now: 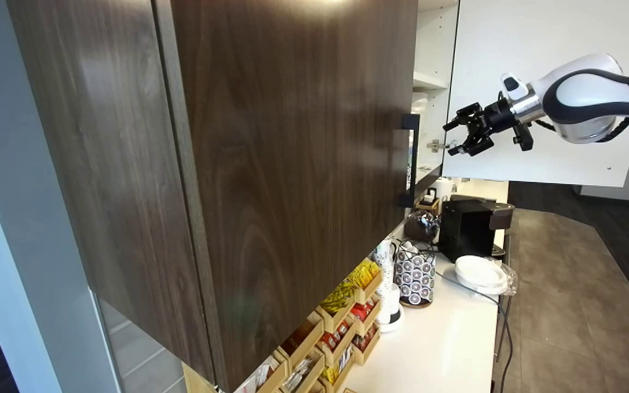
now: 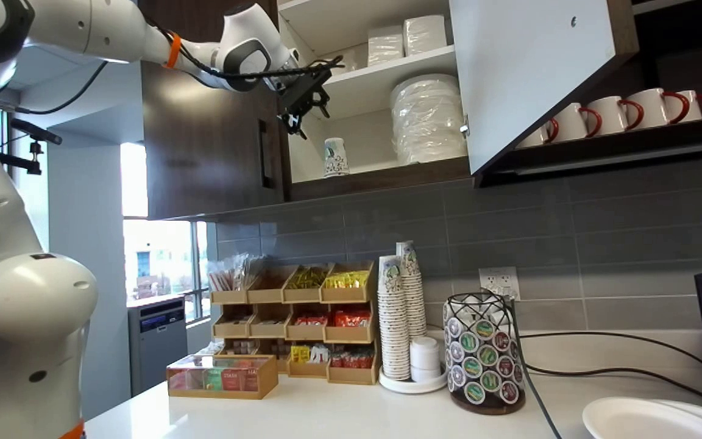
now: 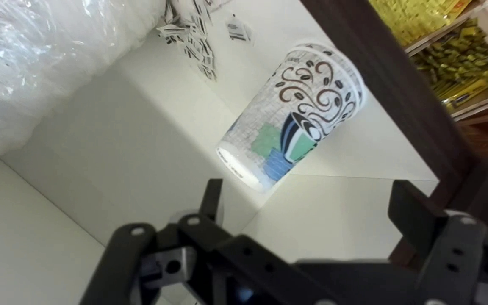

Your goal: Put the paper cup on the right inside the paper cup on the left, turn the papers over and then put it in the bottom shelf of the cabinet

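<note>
Paper cup: upside down on the bottom shelf of the cabinet, above the counter's back edge
Gripper: fingers spread, empty, apart from the cup
Nesting: cannot tell; any second cup is hidden
Turning, shelving: apparently done
Remaining: probably only withdrawing

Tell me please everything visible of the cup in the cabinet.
The tapered cup looks like paper, whitish, with brown swirls, dark beans, a blue and green cup drawing and a white rim. It stands upside down, rim on the bottom shelf near the front edge. Its inside is hidden. The open end effector does not touch it.
</note>
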